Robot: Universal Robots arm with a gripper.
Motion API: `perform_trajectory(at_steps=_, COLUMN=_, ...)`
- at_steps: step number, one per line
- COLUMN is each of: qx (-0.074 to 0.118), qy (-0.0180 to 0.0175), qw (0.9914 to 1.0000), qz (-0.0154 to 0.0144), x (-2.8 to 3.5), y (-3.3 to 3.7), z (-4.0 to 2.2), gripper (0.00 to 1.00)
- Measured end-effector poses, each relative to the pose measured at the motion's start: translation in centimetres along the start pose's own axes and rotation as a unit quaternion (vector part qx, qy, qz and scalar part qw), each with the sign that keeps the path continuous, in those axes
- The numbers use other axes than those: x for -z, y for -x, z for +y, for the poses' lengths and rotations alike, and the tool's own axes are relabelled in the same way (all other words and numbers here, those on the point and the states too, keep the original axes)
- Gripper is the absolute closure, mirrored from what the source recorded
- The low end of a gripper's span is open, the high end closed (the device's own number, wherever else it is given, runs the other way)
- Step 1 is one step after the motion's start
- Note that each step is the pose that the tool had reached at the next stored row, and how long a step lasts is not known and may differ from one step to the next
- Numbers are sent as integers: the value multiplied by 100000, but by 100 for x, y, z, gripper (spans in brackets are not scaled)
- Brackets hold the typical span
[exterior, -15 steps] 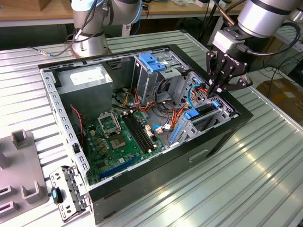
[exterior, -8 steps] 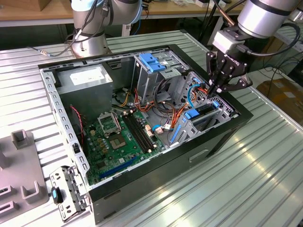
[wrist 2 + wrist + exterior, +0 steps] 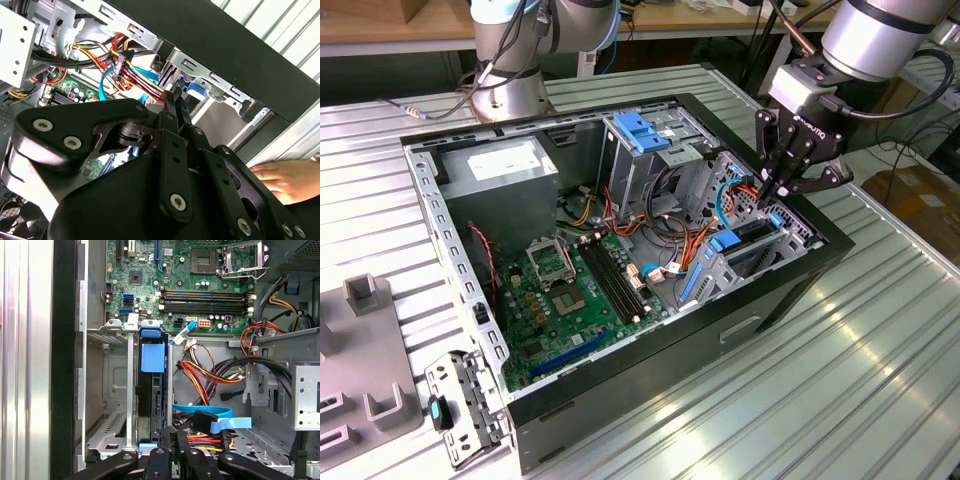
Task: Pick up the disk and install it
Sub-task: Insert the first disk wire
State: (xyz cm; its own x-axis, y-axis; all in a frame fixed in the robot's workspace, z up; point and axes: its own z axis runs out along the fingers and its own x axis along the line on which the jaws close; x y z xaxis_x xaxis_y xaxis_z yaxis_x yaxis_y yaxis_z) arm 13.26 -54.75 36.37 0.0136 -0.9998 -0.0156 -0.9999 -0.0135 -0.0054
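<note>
The disk stands on edge in the drive bay at the end of the open computer case on the exterior view's right. Its dark side and blue rail show in the first wrist view between the bay's metal guides. My gripper hangs just above the disk's blue end tab. Its black fingers are nearly shut, tips down by the blue tab, with a narrow gap between them. The same fingers sit beside the disk's near end.
The case holds a motherboard, a grey power-supply box, a metal cage with a blue top and coloured cables. A hand rests outside the case. A loose bracket and grey fixtures lie on the table.
</note>
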Motion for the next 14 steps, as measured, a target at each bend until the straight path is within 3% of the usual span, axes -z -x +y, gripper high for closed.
perform_trajectory(at_steps=14, qx=8, qy=-122, qw=100000, qz=-34, x=-2, y=-1, z=11, gripper=84)
